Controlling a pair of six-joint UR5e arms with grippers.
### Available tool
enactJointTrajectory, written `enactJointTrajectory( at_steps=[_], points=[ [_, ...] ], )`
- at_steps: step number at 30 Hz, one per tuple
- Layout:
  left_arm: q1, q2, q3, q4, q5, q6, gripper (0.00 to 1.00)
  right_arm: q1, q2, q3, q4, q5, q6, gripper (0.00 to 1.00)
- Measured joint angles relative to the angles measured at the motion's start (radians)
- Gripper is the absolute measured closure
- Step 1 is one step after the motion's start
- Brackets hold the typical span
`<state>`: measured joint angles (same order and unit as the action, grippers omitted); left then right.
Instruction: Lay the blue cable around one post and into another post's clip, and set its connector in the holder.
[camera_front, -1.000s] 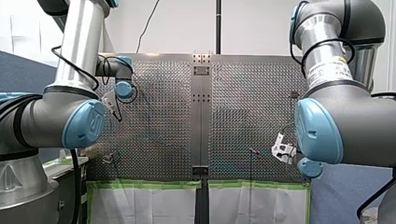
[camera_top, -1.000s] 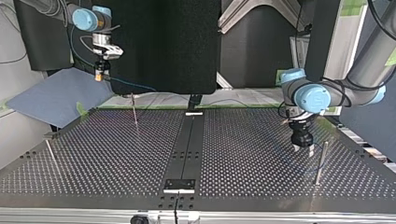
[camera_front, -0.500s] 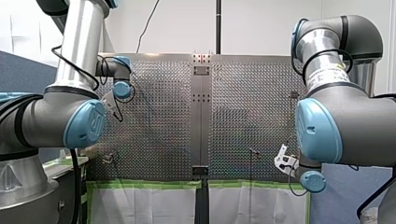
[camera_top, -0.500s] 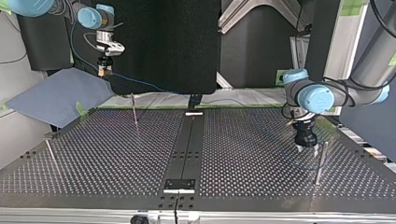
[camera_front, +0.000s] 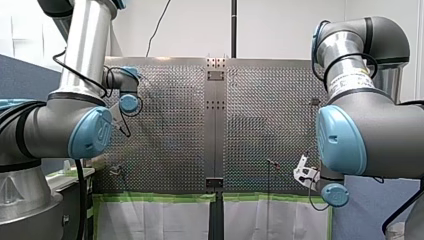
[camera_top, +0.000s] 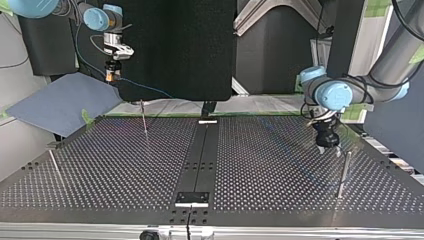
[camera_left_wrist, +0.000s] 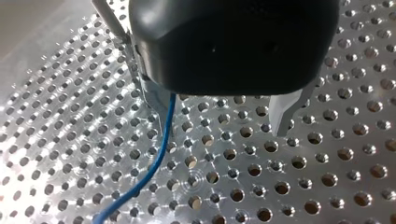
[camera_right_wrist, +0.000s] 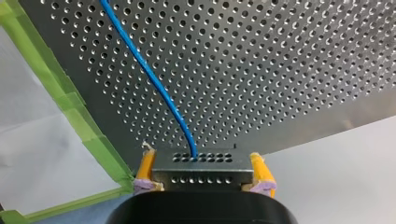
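My right gripper (camera_right_wrist: 201, 175) is shut, its yellow pads (camera_right_wrist: 147, 165) clamping a metal connector (camera_right_wrist: 201, 163). The blue cable (camera_right_wrist: 144, 65) leaves the connector and runs out over the perforated table. In the top view that gripper (camera_top: 113, 76) hangs high at the far left, beyond the table's edge, and the cable (camera_top: 145, 90) trails from it towards the middle. My left gripper (camera_left_wrist: 224, 133) is open just above the table. The cable (camera_left_wrist: 154, 163) passes beside one metal finger (camera_left_wrist: 159, 112), ungripped. In the top view my left gripper (camera_top: 328, 148) hovers next to a post (camera_top: 344, 172).
A thin post (camera_top: 143, 120) stands at the top view's far left and another (camera_top: 54, 165) leans at the left edge. A black strip (camera_top: 200, 155) with a small plate (camera_top: 191, 197) runs down the table's middle. Green tape (camera_right_wrist: 88, 130) borders the table's edge.
In the top view my left gripper has shifted slightly towards the right post and back, turning at the wrist. My right gripper shifted a little with the connector, and kept moving.
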<state>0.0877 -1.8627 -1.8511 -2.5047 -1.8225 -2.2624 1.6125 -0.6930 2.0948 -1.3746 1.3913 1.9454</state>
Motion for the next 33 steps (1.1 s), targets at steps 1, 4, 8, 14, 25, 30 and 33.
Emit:
enactJointTrajectory(
  at_steps=[1, 4, 8, 14, 25, 30, 33],
  points=[
    [-0.001, -0.001, -0.001, 0.003, -0.002, 0.004, 0.00, 0.000, 0.000, 0.000, 0.000, -0.001, 0.000, 1.00],
    [-0.004, -0.013, -0.003, 0.007, -0.002, 0.013, 0.00, 0.000, 0.000, 0.000, 0.000, -0.003, 0.000, 1.00],
    [-0.010, -0.039, -0.002, 0.008, 0.007, 0.015, 0.00, 0.002, 0.000, 0.000, 0.000, -0.004, 0.000, 1.00],
    [-0.008, -0.047, -0.003, 0.027, 0.048, -0.018, 0.00, 0.003, 0.000, 0.000, 0.000, -0.004, -0.001, 1.00],
    [0.007, -0.048, -0.003, 0.135, 0.100, -0.133, 0.00, 0.005, 0.000, 0.000, 0.000, -0.004, -0.007, 1.00],
    [0.015, -0.047, -0.008, 0.152, 0.107, -0.191, 0.00, 0.006, 0.000, 0.000, 0.000, -0.004, -0.008, 1.00],
    [0.017, -0.047, -0.019, 0.163, 0.109, -0.226, 0.00, 0.007, 0.000, 0.000, 0.000, -0.004, -0.008, 1.00]
  ],
)
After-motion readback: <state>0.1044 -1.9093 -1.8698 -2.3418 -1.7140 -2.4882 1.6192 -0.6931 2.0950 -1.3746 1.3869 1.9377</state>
